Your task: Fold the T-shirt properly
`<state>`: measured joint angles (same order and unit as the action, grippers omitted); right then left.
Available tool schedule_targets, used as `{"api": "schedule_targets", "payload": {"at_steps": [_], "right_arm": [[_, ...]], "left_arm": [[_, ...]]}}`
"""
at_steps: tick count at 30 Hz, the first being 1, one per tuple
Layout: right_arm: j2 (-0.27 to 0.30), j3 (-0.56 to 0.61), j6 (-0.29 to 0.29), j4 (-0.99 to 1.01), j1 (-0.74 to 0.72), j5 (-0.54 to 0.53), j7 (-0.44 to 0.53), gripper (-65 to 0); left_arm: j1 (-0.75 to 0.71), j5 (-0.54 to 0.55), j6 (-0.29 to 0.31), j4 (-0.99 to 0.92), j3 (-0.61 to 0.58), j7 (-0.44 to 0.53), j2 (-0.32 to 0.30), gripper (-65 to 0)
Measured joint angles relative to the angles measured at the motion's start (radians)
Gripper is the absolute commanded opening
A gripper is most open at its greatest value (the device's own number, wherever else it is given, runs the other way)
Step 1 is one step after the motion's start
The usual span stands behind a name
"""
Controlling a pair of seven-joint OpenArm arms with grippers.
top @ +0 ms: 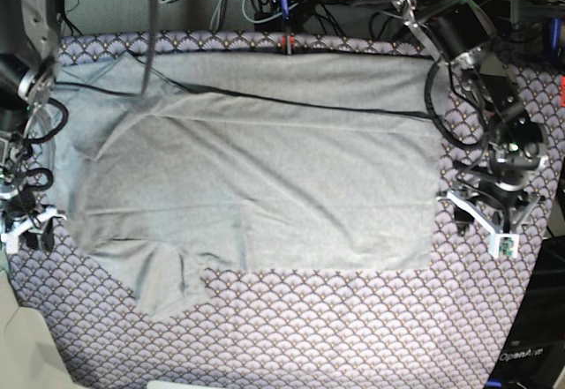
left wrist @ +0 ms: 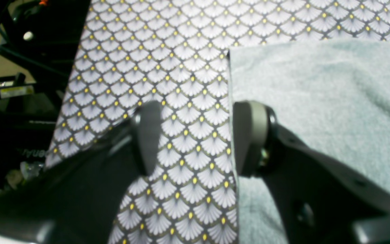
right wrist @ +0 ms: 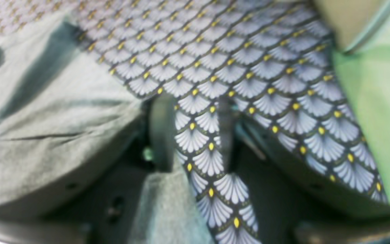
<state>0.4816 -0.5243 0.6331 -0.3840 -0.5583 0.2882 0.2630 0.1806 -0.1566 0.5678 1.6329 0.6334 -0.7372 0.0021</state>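
Firstly, in the left wrist view, the left claw (left wrist: pixel 195 139) is seen from above with its two dark fingers spread apart and nothing between them. Under the gap lies the tablecloth (left wrist: pixel 168 84), patterned with pale scallops and yellow dots. The grey T-shirt (left wrist: pixel 317 95) fills the right half of this view; its straight edge runs just beside the right-hand finger (left wrist: pixel 249 139), and whether that finger touches the cloth cannot be told.

Next, in the right wrist view, which is blurred, the right claw (right wrist: pixel 191 132) is shown with its jaws parted around a strip of patterned tablecloth (right wrist: pixel 249 67). A small flap of grey fabric is seen low at the left finger (right wrist: pixel 161 132), but whether it is pinched cannot be told. The main body of the T-shirt (right wrist: pixel 46 118) lies to the left of the claw, wrinkled.

Lastly, in the base view, the T-shirt (top: pixel 265 177) is spread flat across the middle of the table (top: pixel 353 336), one sleeve pointing toward the lower left. The left claw (top: pixel 494 221) is placed just beside the shirt's right edge, and the right claw (top: pixel 26 221) at its left edge.
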Motion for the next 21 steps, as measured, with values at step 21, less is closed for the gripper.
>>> {"api": "schedule_targets", "payload": {"at_steps": [21], "right_arm": [[-0.036,0.149,-0.002,0.034,0.077,0.001,0.026,-37.7]], "left_arm": [[-0.039,0.001,0.001,0.005,0.002,0.008,0.014,-31.8]]}}
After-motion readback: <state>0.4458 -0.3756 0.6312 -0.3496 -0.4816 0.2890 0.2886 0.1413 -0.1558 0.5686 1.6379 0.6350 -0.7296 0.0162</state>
